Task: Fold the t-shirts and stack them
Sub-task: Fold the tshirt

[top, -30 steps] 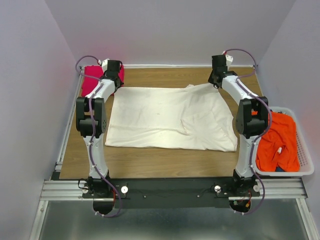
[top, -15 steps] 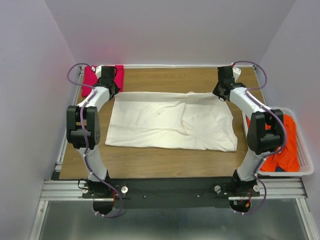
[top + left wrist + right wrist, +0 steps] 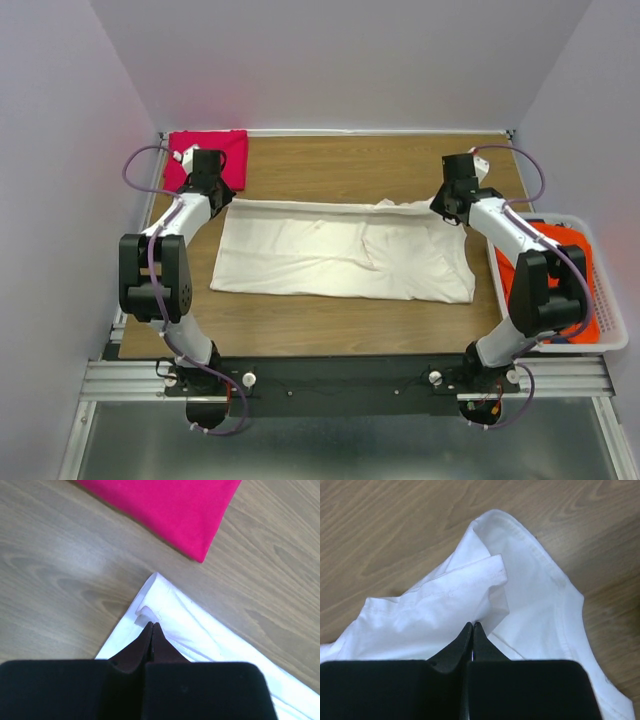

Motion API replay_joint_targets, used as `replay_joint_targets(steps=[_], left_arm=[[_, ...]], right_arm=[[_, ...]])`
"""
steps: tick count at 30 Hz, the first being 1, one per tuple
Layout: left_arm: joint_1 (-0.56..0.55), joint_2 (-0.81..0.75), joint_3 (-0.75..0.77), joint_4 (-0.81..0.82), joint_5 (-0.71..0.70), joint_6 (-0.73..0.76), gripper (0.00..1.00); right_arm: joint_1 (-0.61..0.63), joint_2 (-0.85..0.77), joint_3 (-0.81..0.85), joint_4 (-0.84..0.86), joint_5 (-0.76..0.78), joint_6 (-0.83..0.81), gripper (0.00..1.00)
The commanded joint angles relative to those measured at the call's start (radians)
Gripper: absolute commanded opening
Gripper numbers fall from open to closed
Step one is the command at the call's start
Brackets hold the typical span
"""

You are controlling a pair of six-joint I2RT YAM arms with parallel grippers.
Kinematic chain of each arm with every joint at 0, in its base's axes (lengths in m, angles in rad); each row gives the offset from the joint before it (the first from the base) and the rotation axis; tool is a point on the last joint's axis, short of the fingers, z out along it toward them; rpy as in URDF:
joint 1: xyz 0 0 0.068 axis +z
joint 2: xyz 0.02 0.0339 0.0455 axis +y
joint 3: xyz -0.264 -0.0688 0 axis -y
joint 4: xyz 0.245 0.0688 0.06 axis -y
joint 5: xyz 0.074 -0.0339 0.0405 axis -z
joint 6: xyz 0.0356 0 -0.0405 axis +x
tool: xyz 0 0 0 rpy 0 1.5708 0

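Both hands are pinched shut on the cream-white shirt [image 3: 340, 255], which is spread across the middle of the desk [image 3: 330, 165]. My left hand [image 3: 151, 625] has the far-left corner, fingers tight together with a small fold of cloth at the tips. My right hand [image 3: 472, 625] grips the far-right edge, a bunched flap beside a hem. The shirt's far edge runs as a narrow raised fold between the two hands. The magenta-pink shirt [image 3: 225, 146] lies flat at the far-left corner, just beyond my left hand. The orange-red shirt [image 3: 572, 246] is heaped in the white basket [image 3: 612, 325] at the right.
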Motion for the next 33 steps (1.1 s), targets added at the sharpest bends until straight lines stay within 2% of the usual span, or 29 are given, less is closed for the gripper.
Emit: replay_joint_targets(steps=[1, 22, 33], left_arm=[[0.014, -0.07, -0.058, 0.036, 0.014, -0.008, 0.0], [0.046, -0.205, -0.279, 0.088, 0.087, -0.019, 0.0], [0.052, -0.239, -0.329, 0.099, 0.103, -0.017, 0.0]], right_arm=[[-0.007, -0.065, -0.058, -0.008, -0.012, 0.027, 0.06], [-0.007, -0.219, -0.242, -0.008, -0.05, 0.064, 0.06], [-0.009, -0.3, -0.331, -0.015, -0.071, 0.096, 0.06]])
